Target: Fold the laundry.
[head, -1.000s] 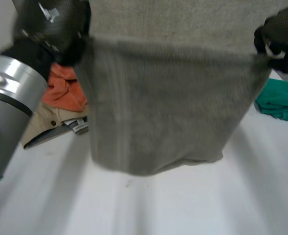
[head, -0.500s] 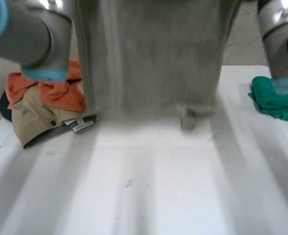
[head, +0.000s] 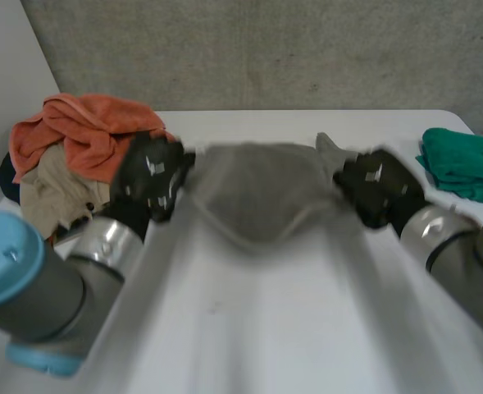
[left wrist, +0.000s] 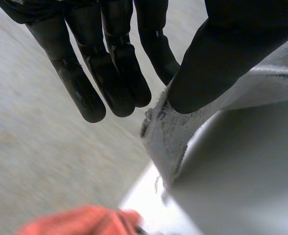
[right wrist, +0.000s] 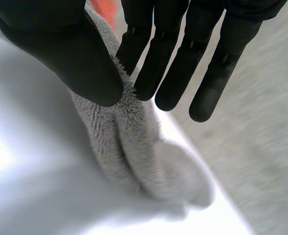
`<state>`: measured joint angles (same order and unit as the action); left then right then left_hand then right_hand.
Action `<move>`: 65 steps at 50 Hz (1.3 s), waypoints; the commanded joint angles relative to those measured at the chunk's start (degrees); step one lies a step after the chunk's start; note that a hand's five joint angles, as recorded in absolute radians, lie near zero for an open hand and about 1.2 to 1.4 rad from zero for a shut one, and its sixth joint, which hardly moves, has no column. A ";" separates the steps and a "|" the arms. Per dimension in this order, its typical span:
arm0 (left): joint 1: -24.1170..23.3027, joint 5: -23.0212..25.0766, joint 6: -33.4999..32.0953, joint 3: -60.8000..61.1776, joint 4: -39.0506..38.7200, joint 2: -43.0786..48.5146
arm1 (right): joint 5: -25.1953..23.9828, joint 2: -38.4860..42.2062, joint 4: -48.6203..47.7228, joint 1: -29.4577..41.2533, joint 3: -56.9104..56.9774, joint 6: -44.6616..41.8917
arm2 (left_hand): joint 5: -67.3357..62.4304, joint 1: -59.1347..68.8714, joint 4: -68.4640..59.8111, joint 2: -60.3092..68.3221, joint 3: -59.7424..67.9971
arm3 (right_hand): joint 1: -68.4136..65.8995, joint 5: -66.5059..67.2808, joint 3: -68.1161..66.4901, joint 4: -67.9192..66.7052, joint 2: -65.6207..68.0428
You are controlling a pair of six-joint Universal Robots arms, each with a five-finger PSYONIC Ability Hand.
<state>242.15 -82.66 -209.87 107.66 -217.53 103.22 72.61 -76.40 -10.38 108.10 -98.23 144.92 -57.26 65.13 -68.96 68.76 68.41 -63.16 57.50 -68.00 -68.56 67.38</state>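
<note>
**Towel down from the air, ready to be laid out**

The grey towel (head: 257, 193) now sits in the upper middle of the head view, strung between my two hands with its middle sagging toward the white table (head: 249, 328). A second ago it hung high and close, covering about a third of that view. I have since swung it down and away from me. I judge the shake-out is over and the spreading flat comes next, with no fold made yet (whether the sag already touches the table I cannot tell).

My left hand (head: 151, 176) is at the towel's left end, and in its wrist view the thumb (left wrist: 222, 54) clamps a frayed corner against the straight fingers (left wrist: 114, 73). My right hand (head: 376, 187) pinches the right end the same way, a bunched roll of cloth trailing below its thumb (right wrist: 60, 49).

Further out, an orange cloth (head: 85, 131) lies heaped on a beige garment (head: 48, 193) at the upper left. A green cloth (head: 462, 164) sits at the right edge, well apart from the towel.
</note>
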 commanded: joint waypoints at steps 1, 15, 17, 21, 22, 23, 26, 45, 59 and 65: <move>-0.10 0.04 -1.85 7.04 0.18 -0.12 | 0.08 3.90 2.46 -0.35 -2.59 -2.19 | -12.74 14.87 -11.04 11.24 11.59 | -16.84 12.50 -12.00 -11.44 12.62; 0.25 0.65 -1.94 7.83 4.75 -9.08 | -1.32 0.63 20.90 -5.09 17.42 -4.73 | -12.74 14.87 -11.04 11.24 11.59 | 34.07 -38.41 38.91 39.47 -38.29; 0.25 0.74 -1.94 7.74 4.84 -9.61 | -1.94 2.13 23.02 -5.27 20.52 -5.52 | -12.74 14.87 -11.04 11.24 11.59 | 34.07 -38.41 38.91 39.47 -38.29; 0.25 0.65 -1.94 7.48 4.92 -10.85 | -4.84 8.63 26.63 -5.18 28.08 -9.73 | -12.74 14.87 -11.04 11.24 11.59 | 32.56 -36.89 37.40 37.95 -36.78; 0.16 0.74 -1.94 7.48 4.92 -11.37 | -5.97 10.81 26.72 -4.92 30.35 -12.01 | -12.74 14.87 -11.04 11.24 11.59 | 31.89 -36.23 36.73 37.29 -36.11; 0.16 0.74 -1.94 7.48 4.92 -11.64 | -6.16 11.88 26.73 -4.92 31.24 -13.07 | -12.74 14.87 -11.04 11.24 11.59 | 31.71 -36.05 36.55 37.11 -35.94; 0.07 0.74 -1.94 7.48 4.92 -12.25 | -7.30 16.52 26.55 -5.01 34.66 -16.76 | -12.74 14.87 -11.04 11.24 11.59 | 31.21 -35.55 36.05 36.61 -35.43; 0.07 0.83 -1.77 6.25 4.84 -12.69 | -8.01 45.64 25.85 -4.48 56.65 -29.08 | -12.74 14.87 -11.04 11.24 11.59 | 22.15 -26.48 26.99 27.54 -26.37; 2.70 0.39 -1.85 3.79 5.01 -14.45 | -4.58 25.80 15.48 -5.53 47.97 -13.63 | -12.74 14.87 -11.04 11.24 11.59 | -16.84 12.50 -12.00 -11.44 12.62; 9.65 0.74 -1.68 2.12 6.59 -19.45 | -5.02 11.38 18.02 -13.08 37.77 -9.83 | -12.74 14.87 -11.04 11.24 11.59 | -16.84 12.50 -12.00 -11.44 12.62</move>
<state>246.10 -82.17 -211.77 111.29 -212.32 87.95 67.52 -52.10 5.65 101.65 -51.32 131.03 -57.25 65.13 -68.96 68.76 68.41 -64.13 55.73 -67.89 -68.52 67.34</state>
